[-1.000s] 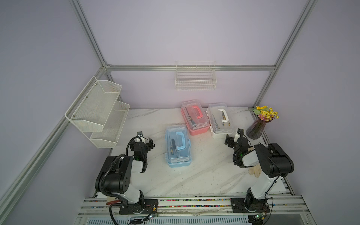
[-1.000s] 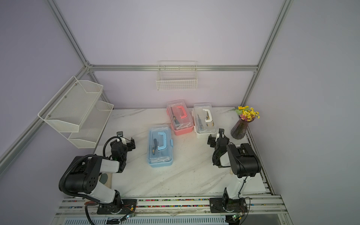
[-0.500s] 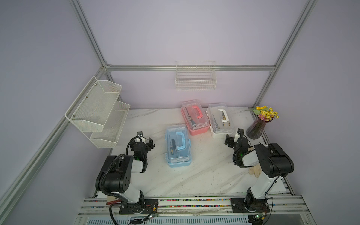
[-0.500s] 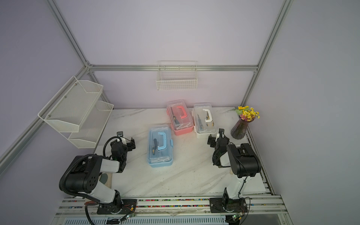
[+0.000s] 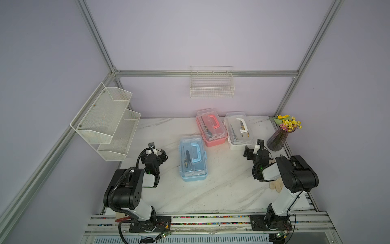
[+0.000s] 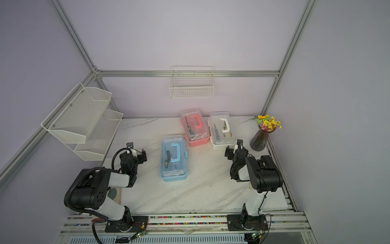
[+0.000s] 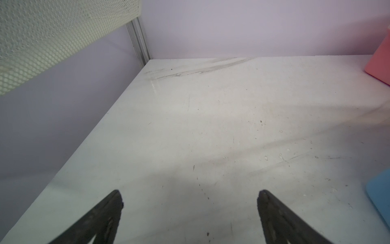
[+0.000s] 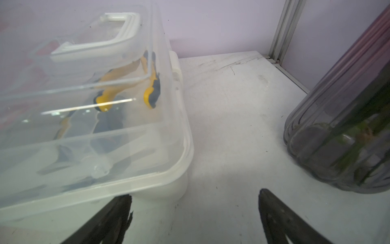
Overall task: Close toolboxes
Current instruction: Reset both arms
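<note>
well, the left gripper stands wide with nothing between its fingers, low over the bare table. the blue toolbox lies near it on the side toward the other arm, and the pink toolbox sits farther ahead. the right gripper is spread wide and empty as well. the white toolbox has its corner just beside one finger, and a dark glass vase stands near the opposite finger. all three clear lids lie down.
</note>
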